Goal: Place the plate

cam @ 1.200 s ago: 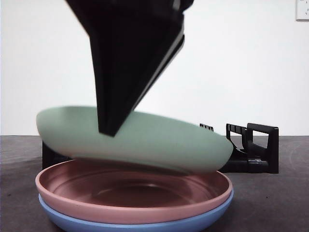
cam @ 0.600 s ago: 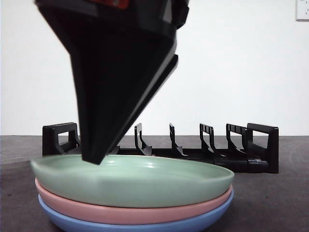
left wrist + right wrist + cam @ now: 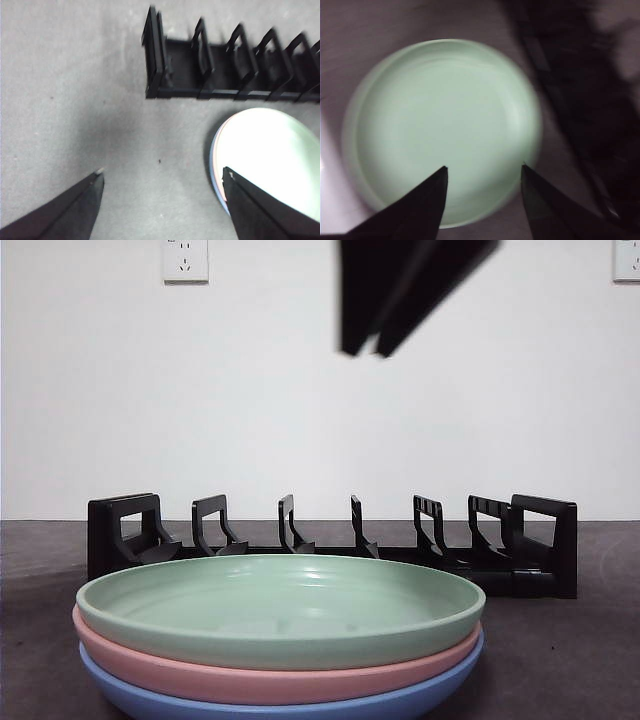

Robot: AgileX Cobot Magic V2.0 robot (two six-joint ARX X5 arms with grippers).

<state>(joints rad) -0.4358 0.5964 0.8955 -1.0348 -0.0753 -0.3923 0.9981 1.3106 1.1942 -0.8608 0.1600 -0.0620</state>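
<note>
Green plate (image 3: 280,610) is sitting nested atop the pink plate (image 3: 270,680) and blue plate (image 3: 280,707), so placement looks done; the right gripper (image 3: 484,172), jaws apart and empty, is hovering above, left gripper (image 3: 162,175) wide open over the surface (image 3: 65,100).

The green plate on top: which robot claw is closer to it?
Right. The right gripper hangs open directly over the green plate; the left gripper is off to its side, above bare table.
</note>
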